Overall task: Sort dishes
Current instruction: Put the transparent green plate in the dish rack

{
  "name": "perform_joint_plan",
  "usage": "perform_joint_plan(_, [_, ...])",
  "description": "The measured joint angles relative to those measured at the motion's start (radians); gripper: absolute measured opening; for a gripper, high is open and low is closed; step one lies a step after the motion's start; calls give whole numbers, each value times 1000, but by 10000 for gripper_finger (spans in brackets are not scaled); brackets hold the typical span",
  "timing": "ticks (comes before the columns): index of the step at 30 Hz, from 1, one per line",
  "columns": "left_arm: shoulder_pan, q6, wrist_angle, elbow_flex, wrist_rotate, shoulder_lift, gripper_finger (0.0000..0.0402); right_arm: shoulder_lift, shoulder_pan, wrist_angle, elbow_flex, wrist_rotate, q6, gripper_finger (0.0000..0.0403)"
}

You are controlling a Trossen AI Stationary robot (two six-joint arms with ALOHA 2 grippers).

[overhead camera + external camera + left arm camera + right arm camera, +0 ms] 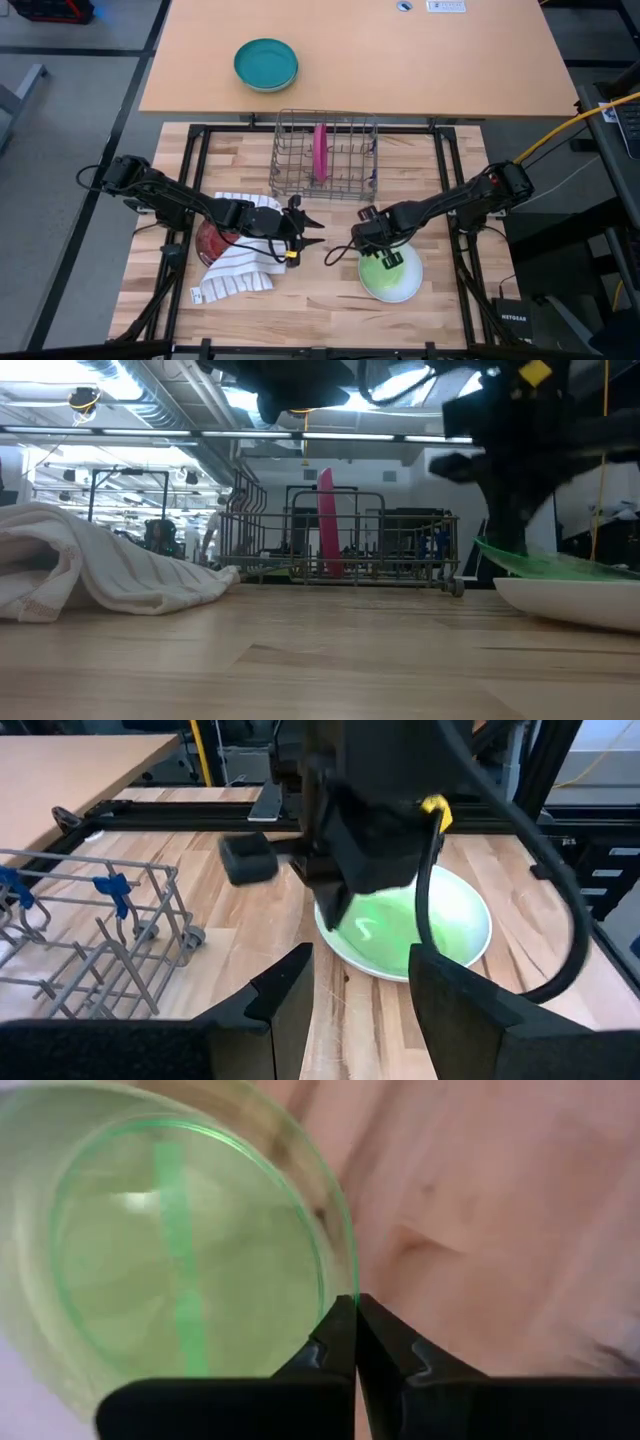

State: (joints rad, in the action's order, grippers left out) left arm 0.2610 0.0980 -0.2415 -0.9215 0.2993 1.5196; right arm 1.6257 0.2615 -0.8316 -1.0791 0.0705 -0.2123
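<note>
The pale green plate [393, 275] with a white plate under it lies at the table's near right, and my right gripper [372, 250] is shut on its rim. The magenta-pink plate [319, 150] stands on edge in the wire rack [290, 160]. Half of the dark red plate [210, 240] shows; the rest lies under the white striped cloth [240, 268]. My left gripper [318, 232] hovers open between the cloth and the green plate, pointing toward the right arm and touching nothing. My right gripper pinches the green plate's rim [345, 1292] between its two fingertips, on the side of the plate toward the table's left. The fingers come down on it from above. In the low view the held side [482, 546] stands higher than the far side, with the white plate [570, 608] low at the table.
A teal bowl [266, 64] sits on the tan tabletop beyond the rack. The rack has free slots on both sides of the pink plate. Bare wood lies between the cloth and the green plate and along the near edge.
</note>
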Motion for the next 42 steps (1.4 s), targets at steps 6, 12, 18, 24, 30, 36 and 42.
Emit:
perform_joint_plan(6, [0,50,0,0,0,0,155,0,0,-179,-144,172,-60,4])
perform_joint_plan(12, [0,56,0,0,0,0,155,0,0,-323,-295,331,-138,3])
perform_joint_plan(18, [0,59,-1,0,42,0,155,-1,0,-474,-447,431,-178,2])
perform_joint_plan(24, [-8,47,3,0,211,0,155,-1,0,-601,-576,523,-216,2])
perform_joint_plan(30, [-45,55,80,0,248,0,155,-2,-7,-665,-681,693,-321,2])
perform_joint_plan(36, [-81,152,173,0,250,0,155,-2,-52,-624,-773,885,-515,2])
perform_joint_plan(42, [-87,175,210,0,249,0,155,-11,-179,-505,-811,892,-767,2])
